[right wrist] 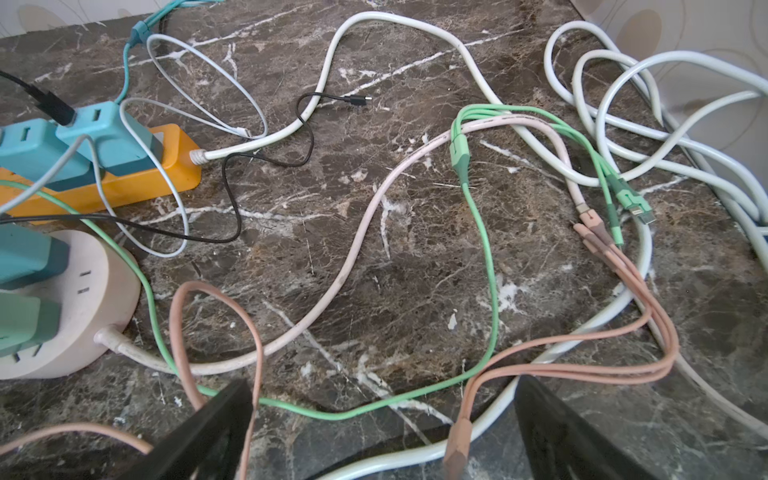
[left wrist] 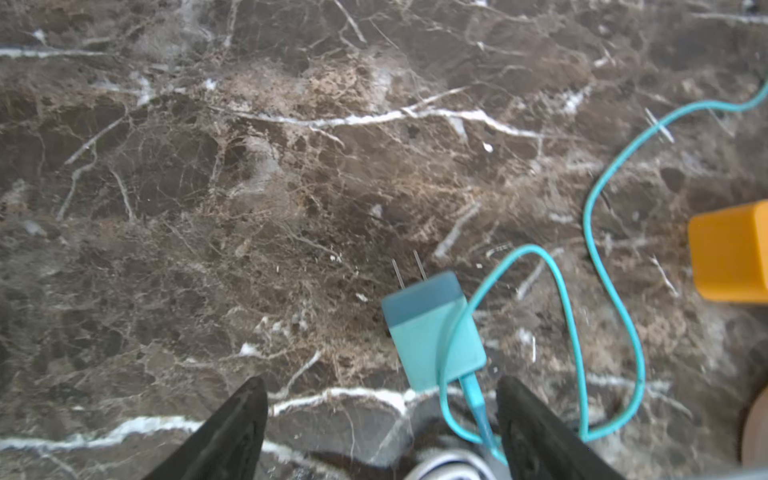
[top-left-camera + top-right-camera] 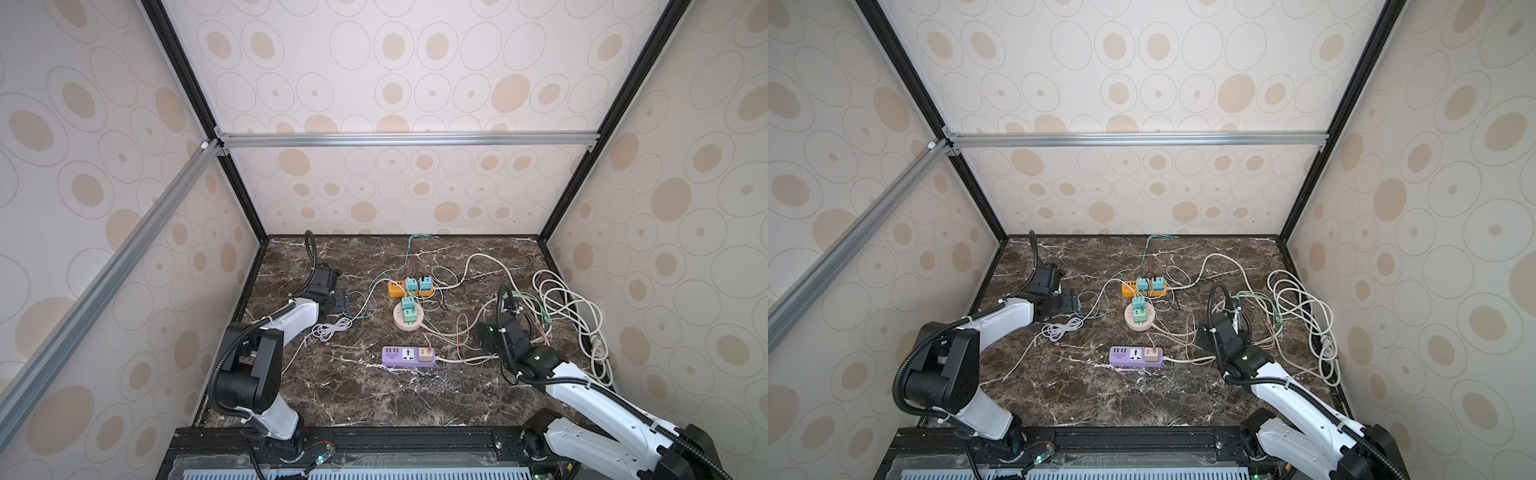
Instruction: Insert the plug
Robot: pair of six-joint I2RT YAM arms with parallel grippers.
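— Is there any writing here you can actually read?

— None. The purple power strip has a small dark print beneath its row of ports in both top views, but it is too small to make out.

— What about the orange power strip or the teal charger?

— The wrist views show plain faces, with no legible letters or numbers. The round socket hub shows only its slots.
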